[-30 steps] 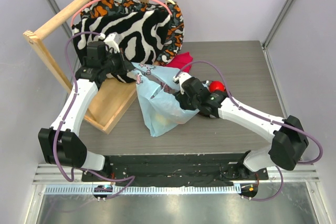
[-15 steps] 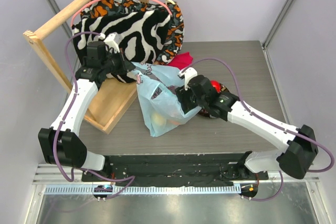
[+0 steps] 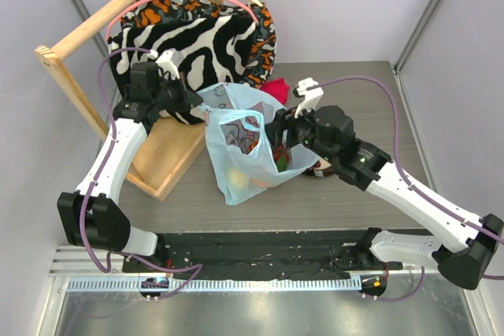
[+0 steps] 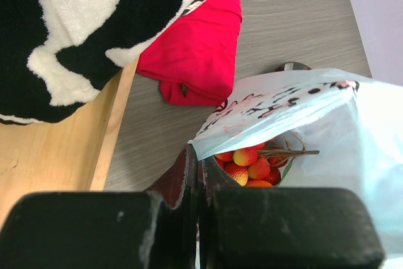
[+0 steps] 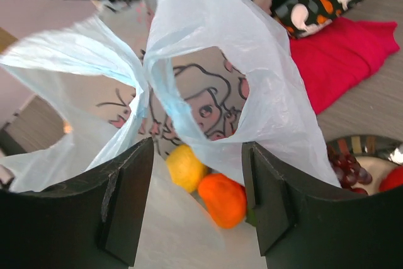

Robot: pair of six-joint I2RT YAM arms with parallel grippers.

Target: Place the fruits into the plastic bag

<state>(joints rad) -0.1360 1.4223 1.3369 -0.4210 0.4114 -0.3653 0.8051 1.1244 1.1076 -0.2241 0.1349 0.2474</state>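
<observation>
Grey wood-grain worktop [image 3: 197, 210] carries all items.

Left claw [image 4: 199, 168]: the jaws are fully closed, clamping the rim of the plastic bag [image 4: 302, 108]. The film rises from between the fingers, and the bag mouth stands open to the right of this claw. Just ahead of the tips, inside the bag, lies the bunch of little red-yellow balls [image 4: 249, 163]. A red cloth [image 4: 198, 55] lies farther ahead. Zebra-striped fabric [image 4: 75, 23] is ahead and to the left, above a wooden frame [image 4: 56, 168].

Right claw [image 5: 198, 146]: the jaws are set wide and grip nothing. One handle loop of the bag hangs directly in front of it, in line with the gap between the two fingers. Contact between film and fingers cannot be determined. Beyond the loop, low inside the bag, the yellow fruit [image 5: 184, 167] and the orange [image 5: 223, 198] lie just beside each other. To the right of this claw, outside the bag, the dark purple grapes [image 5: 344, 167] and the red apple [image 5: 393, 177] rest on a dark plate [image 5: 368, 146].
</observation>
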